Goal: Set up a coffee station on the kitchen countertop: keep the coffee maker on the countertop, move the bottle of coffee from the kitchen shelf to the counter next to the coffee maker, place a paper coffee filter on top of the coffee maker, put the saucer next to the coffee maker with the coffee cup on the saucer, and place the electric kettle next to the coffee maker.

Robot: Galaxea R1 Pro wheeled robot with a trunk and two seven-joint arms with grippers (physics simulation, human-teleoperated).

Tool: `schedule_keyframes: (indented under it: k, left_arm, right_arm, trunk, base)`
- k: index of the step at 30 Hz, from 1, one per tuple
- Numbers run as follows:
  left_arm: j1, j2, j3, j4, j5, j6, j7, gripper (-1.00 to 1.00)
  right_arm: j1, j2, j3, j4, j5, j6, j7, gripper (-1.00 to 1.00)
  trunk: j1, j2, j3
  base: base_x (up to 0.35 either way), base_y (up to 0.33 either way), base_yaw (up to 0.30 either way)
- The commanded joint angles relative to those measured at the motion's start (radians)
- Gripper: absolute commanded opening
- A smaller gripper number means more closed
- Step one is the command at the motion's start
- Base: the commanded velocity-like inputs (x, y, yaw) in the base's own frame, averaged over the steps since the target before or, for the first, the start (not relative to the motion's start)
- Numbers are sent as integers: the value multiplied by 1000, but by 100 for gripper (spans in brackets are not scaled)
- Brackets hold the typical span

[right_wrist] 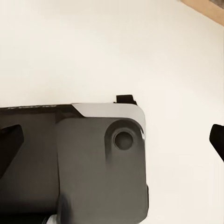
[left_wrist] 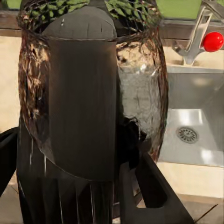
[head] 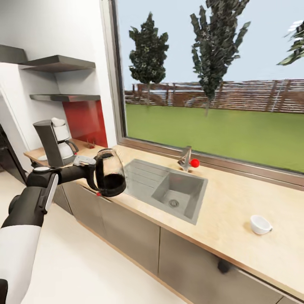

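My left gripper [head: 87, 168] is shut on the black loop handle of the electric kettle [head: 110, 172], a rounded glass pot with a dark lower part. It hangs tilted over the front edge of the kitchen countertop [head: 228, 198], just left of the steel sink [head: 169, 190]. Up close, the kettle [left_wrist: 88, 93] has the sink behind it. The coffee maker [head: 54, 141] stands at the counter's far left, with a flat white patch [head: 42, 158] by its base, perhaps the saucer. My right gripper [right_wrist: 114, 140] is open over the pale floor.
A small white cup-like thing [head: 260, 224] sits on the counter at the right. A tap with a red knob [head: 194, 162] stands behind the sink. Two dark shelves [head: 63, 63] hang above the coffee maker. A wide window [head: 211, 84] backs the counter.
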Motion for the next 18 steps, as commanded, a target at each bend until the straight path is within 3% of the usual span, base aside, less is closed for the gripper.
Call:
schedule_keyframes:
  k: [1, 10, 18]
  left_arm:
    - [-1, 0, 2, -1, -6, 1, -10, -100]
    - [1, -1, 1, 1, -6, -4, 31, -100]
    - [1, -1, 1, 11, -6, -5, 49, -100]
  right_arm:
    - [-1, 0, 8, 1, -9, -3, -3, 100]
    - [-1, 0, 8, 1, -9, -3, -3, 100]
    - [-1, 0, 13, 1, -9, -5, -3, 100]
  trunk:
    - [1, -2, -1]
    - [1, -2, 6]
    - [1, -2, 6]
  base:
    - [161, 283, 255]
    - [163, 295, 255]
    - [230, 289, 8]
